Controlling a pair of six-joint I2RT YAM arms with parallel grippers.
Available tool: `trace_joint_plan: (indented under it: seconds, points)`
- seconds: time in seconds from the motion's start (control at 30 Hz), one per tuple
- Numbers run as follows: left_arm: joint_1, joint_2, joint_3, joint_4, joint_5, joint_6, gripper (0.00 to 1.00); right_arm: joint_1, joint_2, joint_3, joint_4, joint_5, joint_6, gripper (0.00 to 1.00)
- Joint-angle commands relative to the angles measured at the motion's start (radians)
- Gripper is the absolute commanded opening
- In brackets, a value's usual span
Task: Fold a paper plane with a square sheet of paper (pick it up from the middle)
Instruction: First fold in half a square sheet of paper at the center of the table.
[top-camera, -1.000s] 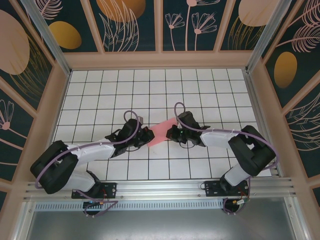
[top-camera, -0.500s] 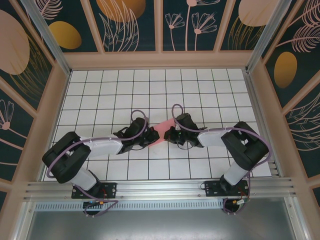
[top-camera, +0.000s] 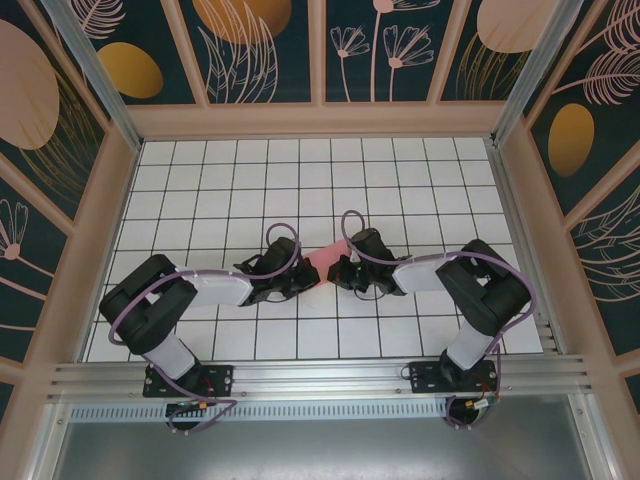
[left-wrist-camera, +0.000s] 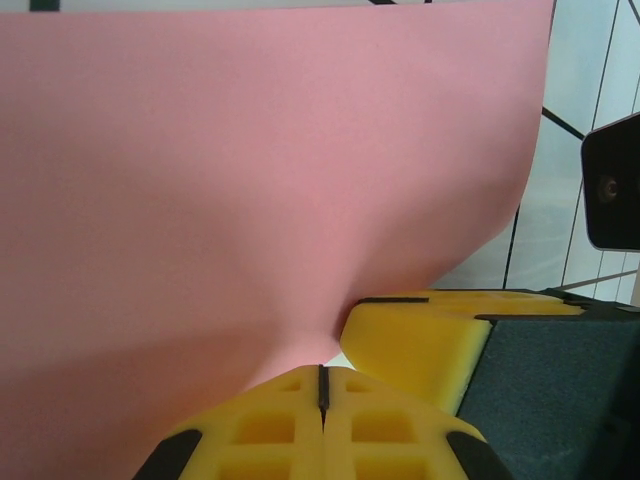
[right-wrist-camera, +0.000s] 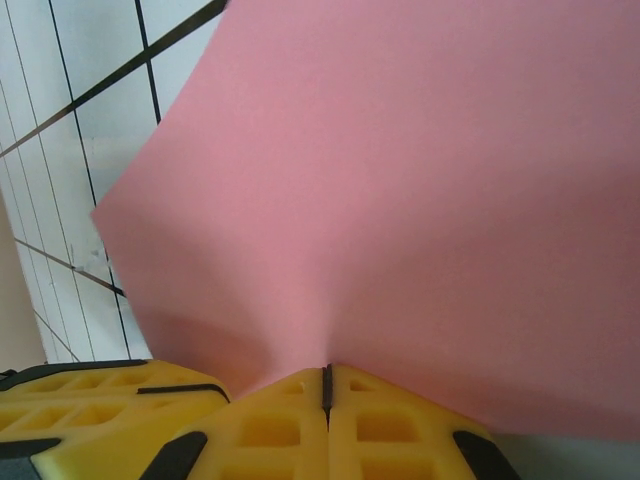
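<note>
— Both clenched: left gripper and right gripper each pinch an edge of the square sheet of paper, which is bowed between them at mid tiled table.
— Risk?
— Pulling apart could tear it; uneven tension might crease it crooked.

A white desk gridded with black lines sits between dark floral wall panels; a metal rail lines its near edge
</note>
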Motion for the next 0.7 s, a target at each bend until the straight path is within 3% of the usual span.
trace_joint_plan:
  seconds: [0.0, 0.67]
  points:
    - [-0.005, 0.023, 0.018, -0.022, -0.012, 0.011, 0.00, 0.008, 0.019, -0.010, 0.013, 0.002, -0.005, 0.00]
    - [-0.005, 0.038, 0.000, -0.110, -0.029, -0.014, 0.00, 0.008, 0.032, 0.023, 0.001, -0.021, -0.060, 0.00]
